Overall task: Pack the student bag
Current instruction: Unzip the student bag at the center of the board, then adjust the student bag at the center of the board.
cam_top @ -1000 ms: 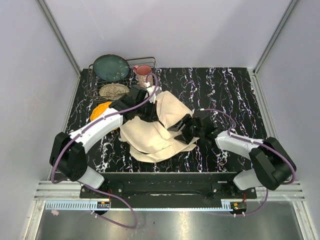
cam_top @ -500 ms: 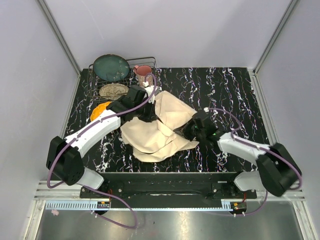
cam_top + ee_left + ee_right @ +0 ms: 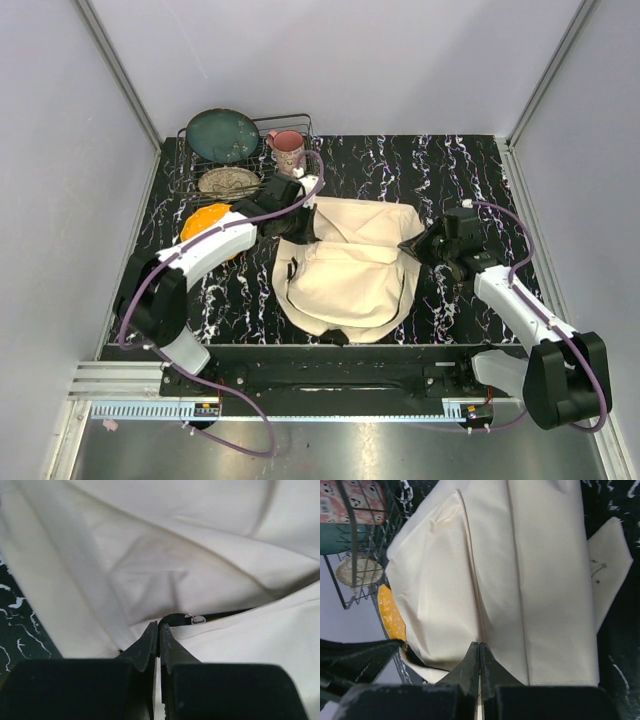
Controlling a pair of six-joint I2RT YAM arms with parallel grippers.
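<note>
The cream student bag (image 3: 350,272) lies spread across the dark marbled table between both arms. My left gripper (image 3: 308,222) is at the bag's far left corner, shut on a strap. In the left wrist view the closed tips (image 3: 159,628) pinch a short black strap with a metal ring (image 3: 184,619). My right gripper (image 3: 414,244) is at the bag's right edge. In the right wrist view its gripper (image 3: 479,648) is shut on a fold of the student bag (image 3: 520,570), which stretches away from it.
A wire rack (image 3: 182,160) at the back left holds a teal plate (image 3: 222,135), a pink mug (image 3: 287,148) and a woven disc (image 3: 228,181). An orange item (image 3: 200,220) lies under my left arm, just left of the bag. Grey walls enclose the table.
My right gripper has shut on the bag's right side and pulled it right. The bag has gone from a crumpled heap to spread out. My left gripper has kept its grip.
</note>
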